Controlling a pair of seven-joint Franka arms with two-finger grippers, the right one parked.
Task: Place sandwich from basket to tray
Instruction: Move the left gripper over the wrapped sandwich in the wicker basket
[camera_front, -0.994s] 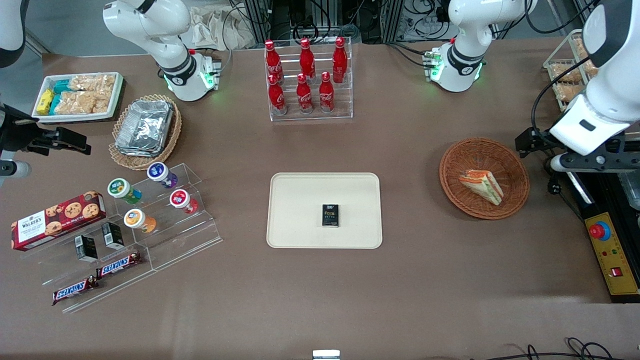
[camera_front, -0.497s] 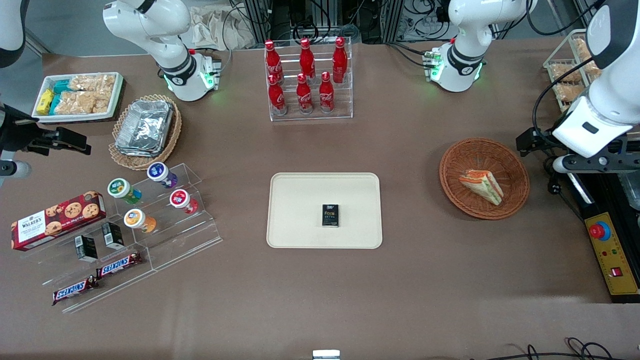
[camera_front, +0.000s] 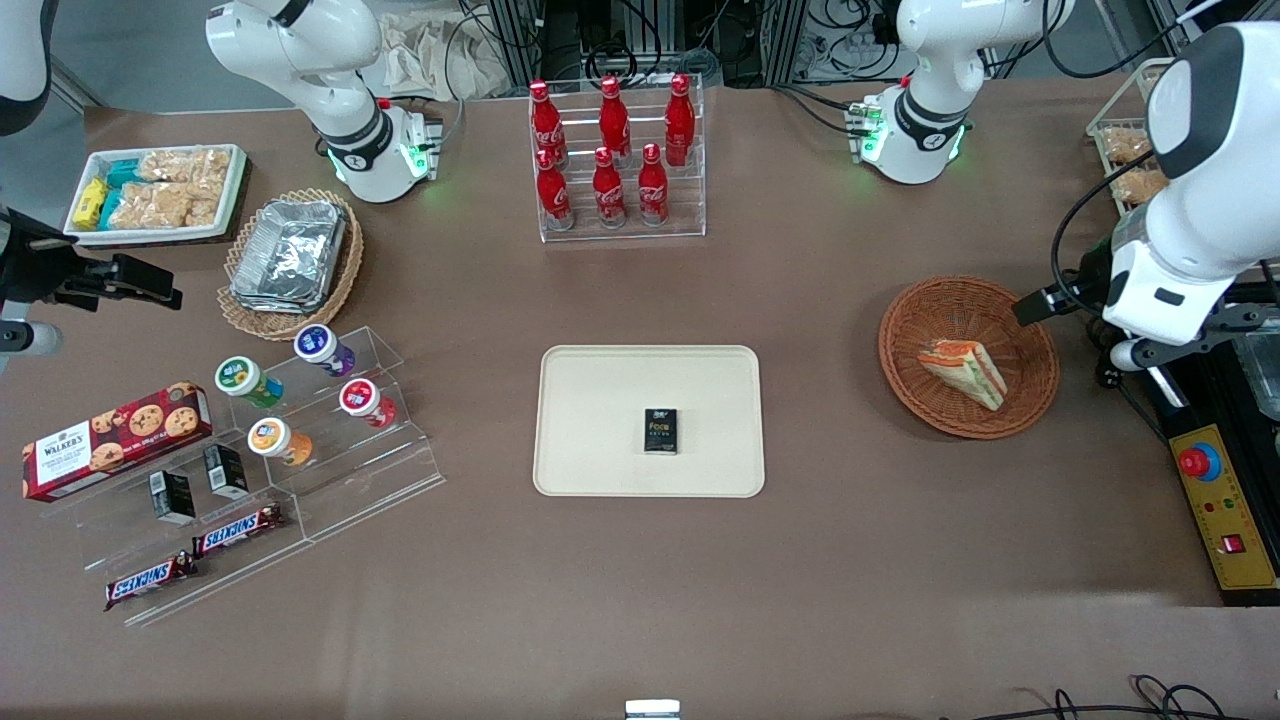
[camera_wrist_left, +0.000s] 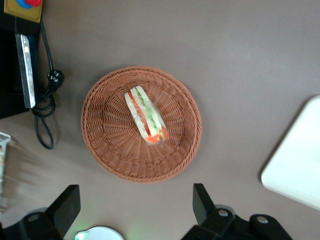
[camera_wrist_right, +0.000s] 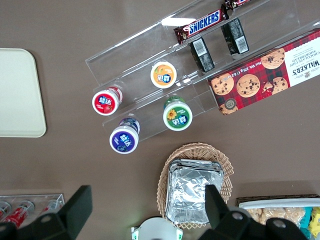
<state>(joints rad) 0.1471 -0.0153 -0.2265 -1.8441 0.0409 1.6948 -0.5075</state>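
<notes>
Brown tabletop (camera_front: 850, 560) — sandwich (camera_wrist_left: 146, 116) lies in basket (camera_wrist_left: 100, 150); hand (camera_wrist_left: 135, 210) hovers above, fingers spread wide, empty.

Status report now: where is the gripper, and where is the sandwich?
Gripper open, empty, above the table beside the basket. Sandwich lying in basket, untouched. Tray holds a small black box; nothing blocks the sandwich.

White arm, black pincer (camera_wrist_left: 135, 212) fingers.

Brown table (camera_front: 850, 560) — basket (camera_front: 1035, 390), tray (camera_front: 600, 420), jaws (camera_wrist_left: 135, 212) above.
</notes>
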